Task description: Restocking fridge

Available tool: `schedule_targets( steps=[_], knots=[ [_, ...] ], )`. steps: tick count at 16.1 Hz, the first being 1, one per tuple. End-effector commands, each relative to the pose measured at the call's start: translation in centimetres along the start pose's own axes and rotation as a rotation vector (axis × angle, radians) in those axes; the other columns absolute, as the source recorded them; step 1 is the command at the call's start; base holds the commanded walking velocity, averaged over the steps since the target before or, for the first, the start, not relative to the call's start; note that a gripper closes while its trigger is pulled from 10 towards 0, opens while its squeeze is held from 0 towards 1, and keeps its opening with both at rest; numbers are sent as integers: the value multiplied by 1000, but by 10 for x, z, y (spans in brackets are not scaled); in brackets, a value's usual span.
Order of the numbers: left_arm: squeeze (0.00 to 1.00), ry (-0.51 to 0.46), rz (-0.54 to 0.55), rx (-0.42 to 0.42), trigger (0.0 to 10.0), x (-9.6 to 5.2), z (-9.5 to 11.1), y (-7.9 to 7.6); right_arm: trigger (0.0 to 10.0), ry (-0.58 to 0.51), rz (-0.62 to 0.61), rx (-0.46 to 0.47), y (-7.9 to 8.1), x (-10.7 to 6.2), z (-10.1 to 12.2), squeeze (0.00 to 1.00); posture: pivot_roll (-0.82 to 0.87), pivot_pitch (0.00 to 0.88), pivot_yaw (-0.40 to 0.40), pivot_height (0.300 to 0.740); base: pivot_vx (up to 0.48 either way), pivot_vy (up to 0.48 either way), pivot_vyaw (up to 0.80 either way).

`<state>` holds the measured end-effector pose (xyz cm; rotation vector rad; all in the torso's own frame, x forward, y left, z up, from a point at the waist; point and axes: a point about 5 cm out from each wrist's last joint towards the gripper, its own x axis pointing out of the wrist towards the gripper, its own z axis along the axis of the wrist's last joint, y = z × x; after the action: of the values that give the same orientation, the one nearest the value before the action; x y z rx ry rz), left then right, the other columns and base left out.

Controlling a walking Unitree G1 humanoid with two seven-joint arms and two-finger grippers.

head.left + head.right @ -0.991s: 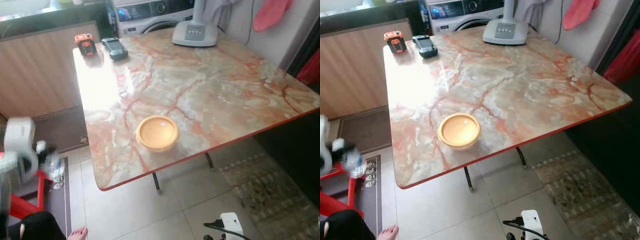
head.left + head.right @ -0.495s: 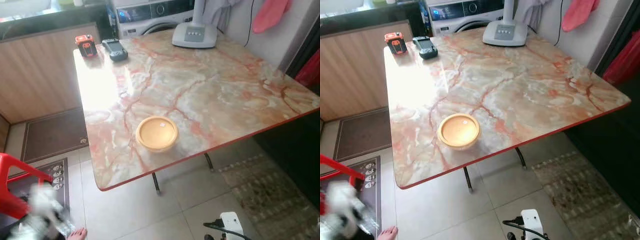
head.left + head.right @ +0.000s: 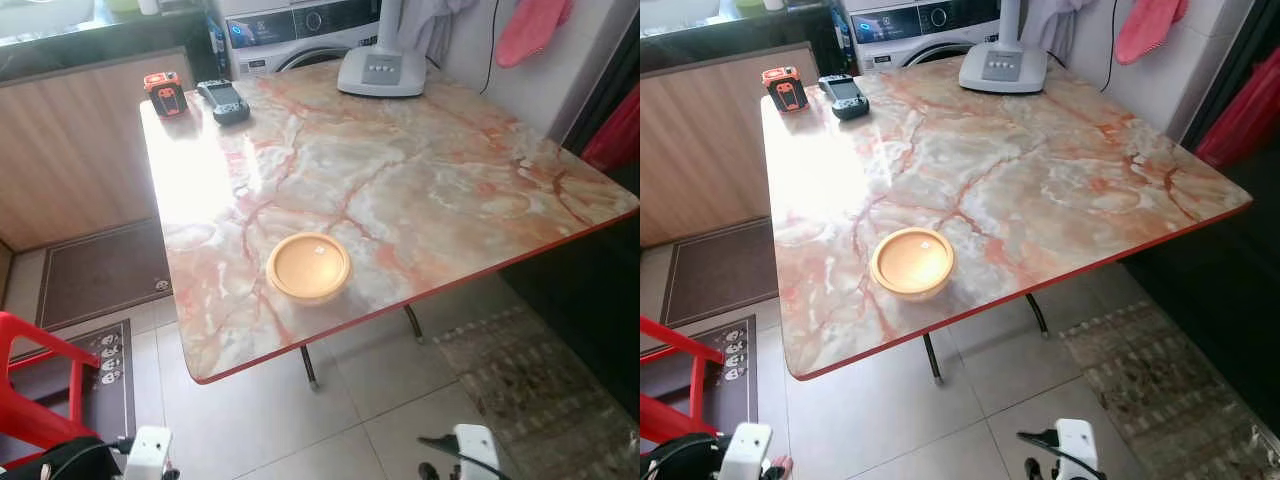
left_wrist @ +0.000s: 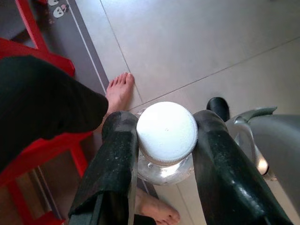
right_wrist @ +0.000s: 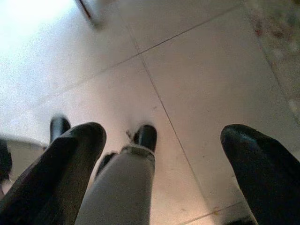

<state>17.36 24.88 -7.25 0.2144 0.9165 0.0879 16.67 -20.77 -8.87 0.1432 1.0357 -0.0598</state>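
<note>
Left wrist view: left gripper (image 4: pixel 166 154) clamps one white-capped bottle (image 4: pixel 166 133) between two fingers; right gripper (image 5: pixel 164 154) spread, empty.

We see our right gripper (image 5: pixel 161 173) hanging over the pale tiled floor (image 5: pixel 187 70), its two black fingers (image 5: pixel 51 173) spread wide apart, with a silver robot leg (image 5: pixel 119 192) between them.

Clear plastic bottle (image 4: pixel 165 161) with a white ribbed screw cap (image 4: pixel 167 132), cap closed and facing the wrist camera, body mostly hidden beneath the cap, clamped between the 2 black fingers (image 4: pixel 115 164) of the left gripper (image 4: pixel 164 140), held above the tiled floor
</note>
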Motion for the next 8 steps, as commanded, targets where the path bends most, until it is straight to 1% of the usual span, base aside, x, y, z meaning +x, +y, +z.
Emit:
schedule_targets(
  steps=[1,2,3,4,5,6,8],
  knots=[
    [0,-31,14,-5,10000,1,6,0,10000,3,-12,46,1,0,-5,0,127,74,24,740,0,0,0],
    [0,-25,19,19,10000,2,6,-2,10000,8,-5,38,0,0,-5,0,134,72,22,740,0,0,0],
    [0,-21,38,68,10000,2,6,-3,10000,14,4,29,1,0,-5,0,135,73,21,740,0,0,0],
    [0,-15,92,117,10000,2,3,-1,10000,17,9,28,1,0,-5,0,137,71,19,740,0,0,0],
    [0,-14,115,137,10000,1,2,1,10000,17,12,27,1,0,-6,0,137,71,18,740,0,0,0],
    [0,28,74,-6,10000,0,-6,-2,10000,17,9,29,1,0,-6,0,134,71,20,740,0,0,0],
    [0,54,19,-52,10000,-1,-13,-6,10000,11,16,22,2,0,-6,0,136,71,22,740,0,0,0]
  ],
)
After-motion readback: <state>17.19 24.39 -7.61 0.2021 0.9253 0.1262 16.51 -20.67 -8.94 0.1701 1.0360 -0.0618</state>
